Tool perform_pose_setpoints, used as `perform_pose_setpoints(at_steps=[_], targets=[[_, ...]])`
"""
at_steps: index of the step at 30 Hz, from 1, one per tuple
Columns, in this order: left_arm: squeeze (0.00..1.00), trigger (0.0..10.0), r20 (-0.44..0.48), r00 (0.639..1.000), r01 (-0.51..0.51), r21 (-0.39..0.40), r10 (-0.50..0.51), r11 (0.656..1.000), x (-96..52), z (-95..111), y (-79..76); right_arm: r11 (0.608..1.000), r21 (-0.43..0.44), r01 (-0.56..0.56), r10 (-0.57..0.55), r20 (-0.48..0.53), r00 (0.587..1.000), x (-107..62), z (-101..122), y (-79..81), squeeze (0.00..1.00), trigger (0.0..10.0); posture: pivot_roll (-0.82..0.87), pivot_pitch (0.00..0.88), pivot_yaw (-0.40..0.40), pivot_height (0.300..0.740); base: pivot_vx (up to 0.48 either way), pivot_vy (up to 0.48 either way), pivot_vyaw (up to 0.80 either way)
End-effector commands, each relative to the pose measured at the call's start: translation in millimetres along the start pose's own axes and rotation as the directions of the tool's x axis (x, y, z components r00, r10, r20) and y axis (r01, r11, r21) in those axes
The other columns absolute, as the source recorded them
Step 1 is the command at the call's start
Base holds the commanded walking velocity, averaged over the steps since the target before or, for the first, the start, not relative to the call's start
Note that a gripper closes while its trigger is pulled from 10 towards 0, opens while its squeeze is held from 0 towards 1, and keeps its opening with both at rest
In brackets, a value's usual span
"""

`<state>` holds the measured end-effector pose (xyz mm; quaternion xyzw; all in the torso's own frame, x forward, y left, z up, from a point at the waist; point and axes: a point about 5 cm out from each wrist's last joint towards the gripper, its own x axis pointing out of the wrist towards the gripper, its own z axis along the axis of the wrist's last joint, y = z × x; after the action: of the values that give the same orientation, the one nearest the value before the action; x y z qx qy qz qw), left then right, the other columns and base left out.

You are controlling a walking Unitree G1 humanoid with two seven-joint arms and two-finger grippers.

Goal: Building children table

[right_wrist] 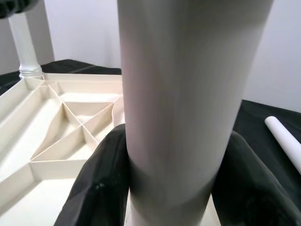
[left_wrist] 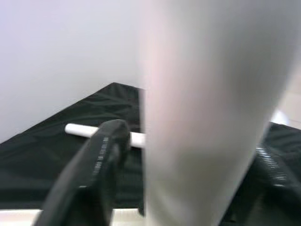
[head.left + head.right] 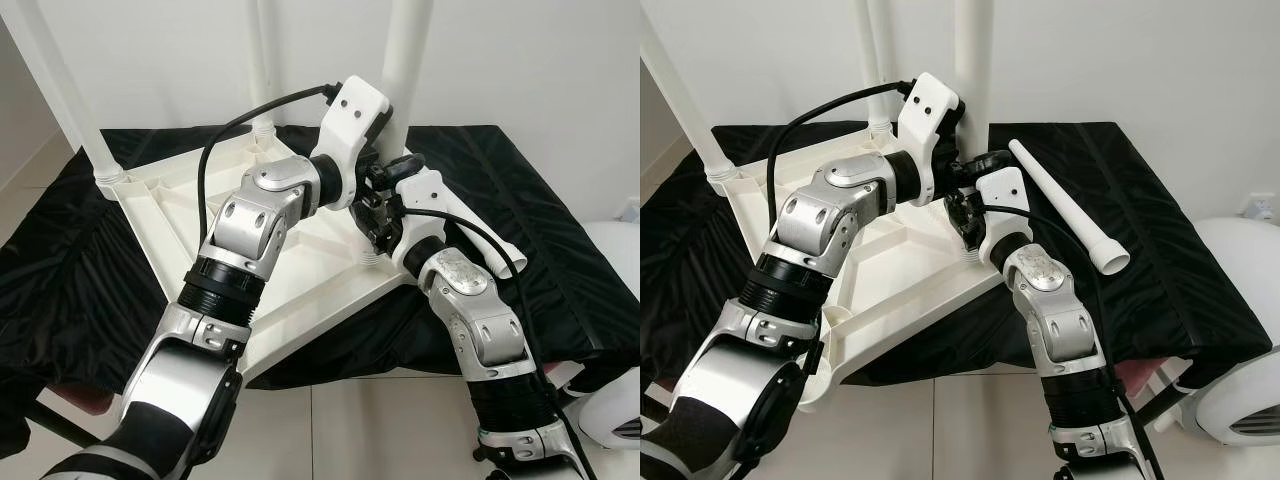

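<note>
White plastic tabletop (image 3: 300,250) lies upside down on a black cloth (image 3: 1160,260), ribbed underside up. Two legs stand in its far-left corners: one (image 3: 60,90) at the left, another (image 3: 262,60) further back. Right gripper closes around the upright leg (image 3: 975,60) at the right corner; left gripper is open around it. One loose leg (image 3: 1065,205) lies on the cloth, further right.

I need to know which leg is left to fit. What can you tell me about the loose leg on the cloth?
The loose leg is a plain white tapered tube, plastic by its look, lying flat on the black cloth to the robot's right. Its wider open end points toward the robot. Nothing grips it; it lies apart from the upturned tabletop.
</note>
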<state>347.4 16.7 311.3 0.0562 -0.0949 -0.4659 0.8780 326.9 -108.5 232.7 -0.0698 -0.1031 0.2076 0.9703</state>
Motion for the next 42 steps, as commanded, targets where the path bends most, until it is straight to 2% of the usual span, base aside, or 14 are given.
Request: perform_pose_setpoints(at_steps=[1, 2, 4, 5, 6, 9, 10, 11, 13, 16, 19, 23, 37, 42], targets=[[1.00, 10.0, 0.014, 1.000, 0.020, -0.009, -0.020, 1.000, -0.2, 2.5, -4.0, 1.000, 0.015, 0.020, -0.020, -0.001, 1.000, 0.0, -1.8, -2.1, 0.00, 0.0, -0.07, 0.043, 0.031, 0.740, 0.000, 0.000, 0.00], [1.00, 10.0, 0.013, 1.000, 0.023, -0.005, -0.023, 1.000, -0.6, 3.0, -4.0, 1.000, 0.013, 0.024, -0.024, 0.000, 1.000, 0.1, -1.7, -2.2, 0.00, 3.5, -0.07, 0.043, 0.034, 0.740, 0.000, 0.000, 0.00], [1.00, 10.0, 0.012, 1.000, 0.024, -0.003, -0.023, 1.000, -0.7, 3.2, -3.9, 1.000, 0.011, 0.024, -0.024, 0.002, 1.000, 0.1, -1.6, -2.1, 0.00, 3.5, -0.07, 0.043, 0.034, 0.740, 0.000, 0.000, 0.00], [1.00, 10.0, 0.010, 1.000, 0.022, 0.000, -0.022, 1.000, -0.7, 5.0, -2.7, 1.000, 0.008, 0.028, -0.028, 0.002, 1.000, 0.3, -1.4, -2.8, 0.00, 10.0, -0.07, 0.052, 0.035, 0.740, 0.000, 0.000, 0.00], [0.00, 10.0, 0.010, 1.000, 0.025, -0.009, -0.025, 1.000, -1.2, 6.9, -1.2, 0.999, 0.009, 0.037, -0.037, 0.003, 0.999, 0.2, -1.8, -3.9, 0.00, 10.0, -0.07, 0.048, 0.041, 0.740, 0.000, 0.000, 0.00], [0.00, 10.0, 0.012, 0.999, 0.037, -0.028, -0.037, 0.999, -1.9, 8.8, -0.1, 0.999, 0.010, 0.046, -0.046, 0.002, 0.999, 0.2, -2.2, -5.3, 0.00, 10.0, -0.07, 0.049, 0.043, 0.740, 0.000, 0.000, 0.00], [0.00, 10.0, 0.018, 0.998, 0.061, -0.062, -0.060, 0.996, -3.1, 10.7, 0.0, 0.998, 0.011, 0.057, -0.057, 0.004, 0.998, 0.3, -2.6, -6.5, 0.00, 10.0, -0.07, 0.048, 0.047, 0.740, 0.000, 0.000, 0.00], [0.00, 10.0, 0.018, 0.998, 0.061, -0.062, -0.060, 0.996, -3.1, 10.7, 0.0, 0.998, 0.011, 0.057, -0.057, 0.004, 0.998, 0.3, -2.6, -6.5, 0.00, 10.0, -0.07, 0.048, 0.047, 0.740, 0.000, 0.000, 0.00], [0.00, 10.0, 0.046, 0.990, 0.135, -0.137, -0.130, 0.981, -6.9, 16.5, -2.0, 0.996, 0.014, 0.085, -0.085, 0.004, 0.996, 0.3, -3.5, -9.9, 0.00, 10.0, -0.07, 0.052, 0.053, 0.740, 0.000, 0.000, 0.00], [0.00, 10.0, 0.056, 0.987, 0.160, -0.159, -0.153, 0.974, -8.2, 18.5, -3.0, 0.995, 0.014, 0.095, -0.096, 0.004, 0.995, 0.3, -3.7, -11.1, 0.00, 10.0, -0.07, 0.052, 0.053, 0.740, 0.000, 0.000, 0.00], [0.00, 10.0, 0.098, 0.969, 0.244, -0.206, -0.228, 0.948, -14.6, 24.9, -5.5, 0.991, 0.010, 0.134, -0.134, 0.008, 0.991, 1.0, -3.7, -17.2, 0.00, 10.0, -0.07, 0.045, 0.058, 0.740, 0.000, 0.000, 0.00], [0.00, 10.0, 0.138, 0.956, 0.287, -0.260, -0.258, 0.922, -20.5, 30.2, -3.4, 0.984, 0.017, 0.175, -0.175, 0.006, 0.984, 0.7, -4.2, -24.0, 0.00, 10.0, -0.08, 0.044, 0.060, 0.740, 0.000, 0.000, 0.00], [0.00, 10.0, 0.132, 0.955, 0.291, -0.242, -0.266, 0.925, -28.5, 33.5, -1.8, 0.977, 0.036, 0.209, -0.209, -0.008, 0.978, 1.5, -7.3, -27.0, 0.00, 10.0, -0.07, 0.054, 0.069, 0.740, 0.000, 0.000, 0.00], [0.00, 10.0, 0.123, 0.964, 0.260, -0.228, -0.237, 0.938, -33.3, 33.3, 3.2, 0.974, 0.048, 0.220, -0.220, -0.008, 0.976, 1.7, -8.5, -27.9, 0.00, 10.0, -0.06, 0.053, 0.071, 0.740, 0.000, 0.000, 0.00]])
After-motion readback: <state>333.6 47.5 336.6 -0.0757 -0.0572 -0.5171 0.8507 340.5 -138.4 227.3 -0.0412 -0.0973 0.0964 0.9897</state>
